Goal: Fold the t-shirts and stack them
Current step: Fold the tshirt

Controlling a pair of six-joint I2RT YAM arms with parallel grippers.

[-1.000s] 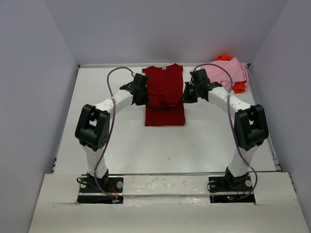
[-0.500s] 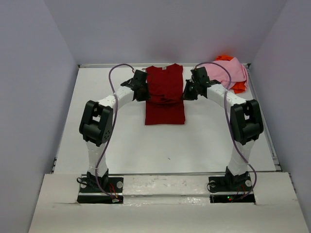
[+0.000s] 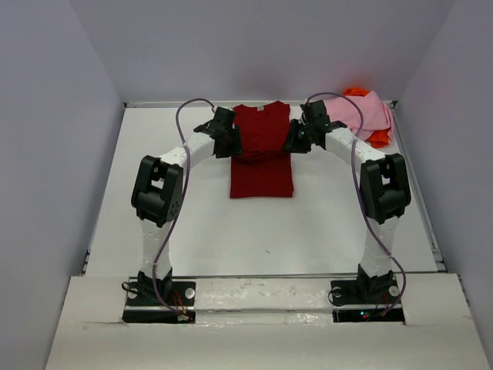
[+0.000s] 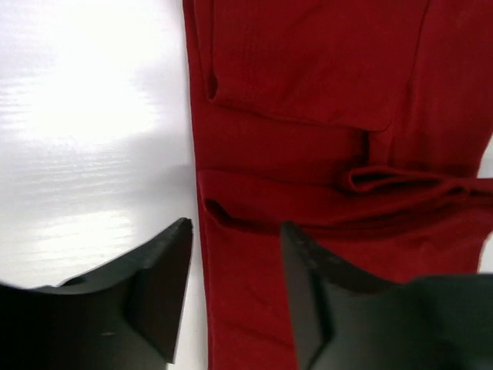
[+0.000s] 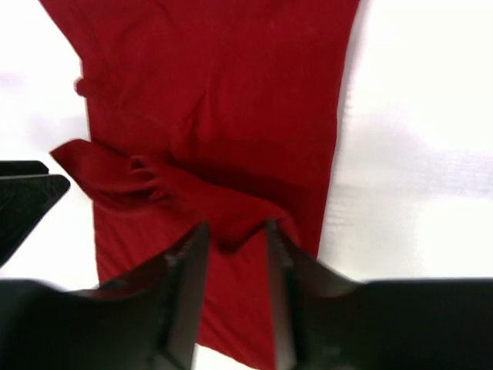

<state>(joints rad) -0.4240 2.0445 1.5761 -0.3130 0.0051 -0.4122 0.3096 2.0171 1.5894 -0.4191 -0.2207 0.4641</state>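
Top external: bare table (image 3: 262,231) lies at 6 o'clock of the red shirt (image 3: 262,169). Left gripper (image 4: 235,225), spread, straddles its 9 o'clock edge. Right gripper (image 5: 236,226), narrowly parted, hangs over a fold at its 3 o'clock edge.

Dark red t-shirt (image 3: 262,158) folded lengthwise, flat, centre back, pink t-shirt (image 3: 363,112) crumpled over orange t-shirt (image 3: 379,139), far right

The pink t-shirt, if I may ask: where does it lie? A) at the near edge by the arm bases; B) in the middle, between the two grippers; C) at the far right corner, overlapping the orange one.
C: the pink t-shirt is bunched at the far right corner over the orange t-shirt.
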